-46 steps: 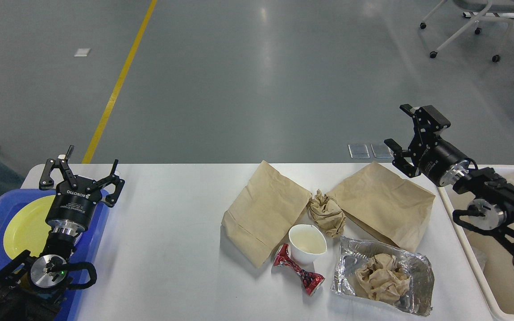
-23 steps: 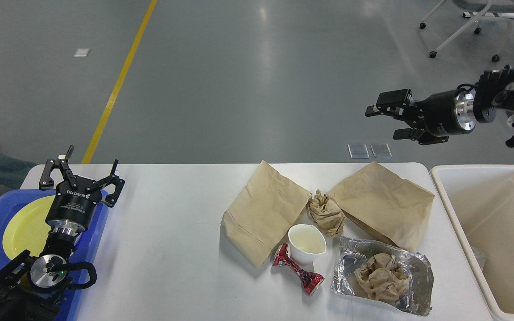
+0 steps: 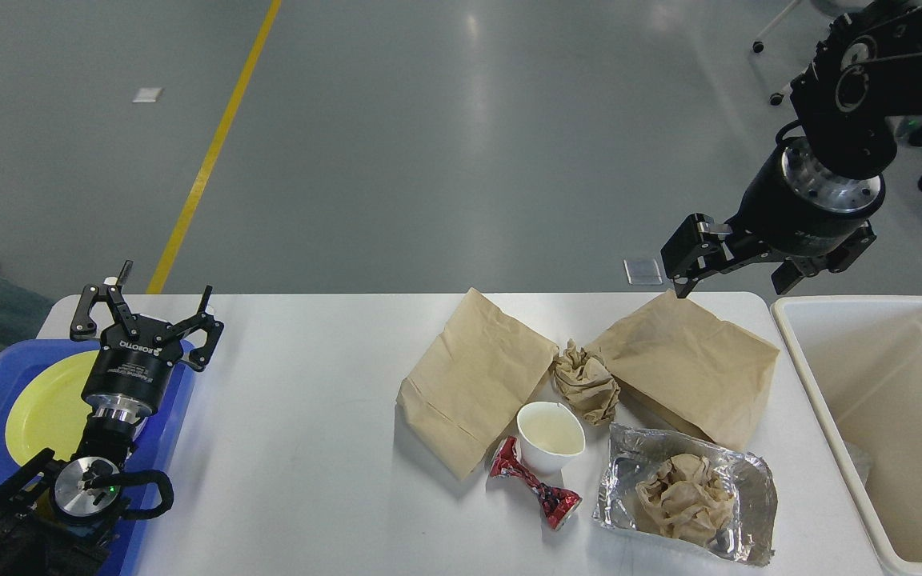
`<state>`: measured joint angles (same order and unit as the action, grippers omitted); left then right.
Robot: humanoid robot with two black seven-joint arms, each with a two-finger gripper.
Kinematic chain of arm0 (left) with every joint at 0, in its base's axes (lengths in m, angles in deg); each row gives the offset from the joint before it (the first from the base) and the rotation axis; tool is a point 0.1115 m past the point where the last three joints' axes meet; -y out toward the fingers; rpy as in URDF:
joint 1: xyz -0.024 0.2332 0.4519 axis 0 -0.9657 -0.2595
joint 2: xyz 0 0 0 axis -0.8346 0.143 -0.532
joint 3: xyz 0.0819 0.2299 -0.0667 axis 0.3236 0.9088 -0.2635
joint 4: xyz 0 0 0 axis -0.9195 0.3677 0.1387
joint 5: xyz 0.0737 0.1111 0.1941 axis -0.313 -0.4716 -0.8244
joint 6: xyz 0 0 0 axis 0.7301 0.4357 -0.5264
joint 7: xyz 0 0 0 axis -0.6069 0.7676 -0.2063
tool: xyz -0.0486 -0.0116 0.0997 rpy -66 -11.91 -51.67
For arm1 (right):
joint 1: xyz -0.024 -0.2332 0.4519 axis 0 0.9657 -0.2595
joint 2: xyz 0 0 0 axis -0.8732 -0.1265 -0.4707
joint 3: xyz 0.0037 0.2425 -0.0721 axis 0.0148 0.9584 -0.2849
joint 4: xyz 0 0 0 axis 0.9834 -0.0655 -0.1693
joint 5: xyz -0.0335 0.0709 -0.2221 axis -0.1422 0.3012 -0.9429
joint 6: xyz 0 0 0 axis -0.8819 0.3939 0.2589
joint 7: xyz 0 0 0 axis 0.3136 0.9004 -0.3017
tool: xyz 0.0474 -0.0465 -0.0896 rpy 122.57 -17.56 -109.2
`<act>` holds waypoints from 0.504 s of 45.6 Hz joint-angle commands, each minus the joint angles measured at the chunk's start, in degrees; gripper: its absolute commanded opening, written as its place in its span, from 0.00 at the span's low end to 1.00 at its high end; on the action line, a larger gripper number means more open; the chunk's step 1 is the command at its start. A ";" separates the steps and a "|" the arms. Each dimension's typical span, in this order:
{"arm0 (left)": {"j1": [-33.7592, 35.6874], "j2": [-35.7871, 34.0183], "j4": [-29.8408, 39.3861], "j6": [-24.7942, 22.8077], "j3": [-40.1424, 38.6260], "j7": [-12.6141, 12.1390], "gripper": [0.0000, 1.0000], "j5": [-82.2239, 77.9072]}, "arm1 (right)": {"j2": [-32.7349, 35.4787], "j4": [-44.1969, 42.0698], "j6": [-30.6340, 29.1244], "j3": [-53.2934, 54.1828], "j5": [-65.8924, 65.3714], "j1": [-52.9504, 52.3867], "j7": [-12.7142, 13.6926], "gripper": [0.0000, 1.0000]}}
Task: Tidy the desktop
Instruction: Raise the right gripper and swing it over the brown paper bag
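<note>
White rounded tabletop [image 3: 309, 448] left bare between spread left hand [image 3: 145, 308] and litter, right hand [image 3: 737, 276] splayed wide over brown bag [image 3: 689, 364] at far edge.

Beyond the table, you see a smooth grey floor [image 3: 429, 160] filling the upper half of the frame, glossy enough to carry soft pale streaks of reflected overhead light near the top centre. A yellow line [image 3: 211, 148] runs diagonally from the top edge, left of centre, down toward the left. A small white patch [image 3: 147, 94] lies flat on the floor in the upper left. Near the right of centre, a clear rectangular floor plate [image 3: 643, 270] sits on the floor. In the upper right corner, you can make out white chair legs on black casters [image 3: 775, 98], mostly hidden. No walls or windows show.
</note>
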<state>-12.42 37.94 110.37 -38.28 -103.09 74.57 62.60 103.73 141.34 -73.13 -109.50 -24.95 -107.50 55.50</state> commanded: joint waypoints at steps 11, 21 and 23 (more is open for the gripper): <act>0.00 0.00 0.00 0.03 0.00 0.00 0.96 0.00 | 1.50 7.84 -2.51 -2.68 2.02 -10.72 0.47 1.00; 0.00 0.00 0.08 -0.06 0.00 0.00 0.96 0.00 | 1.59 7.92 -2.69 -4.08 2.11 -11.51 0.47 1.00; 0.00 0.00 0.00 0.03 0.00 0.00 0.96 0.00 | 1.68 7.92 -2.69 -4.26 2.11 -11.60 0.47 1.00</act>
<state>-12.37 37.94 110.38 -38.33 -103.09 74.57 62.61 105.38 149.18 -75.71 -113.22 -22.88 -118.95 55.99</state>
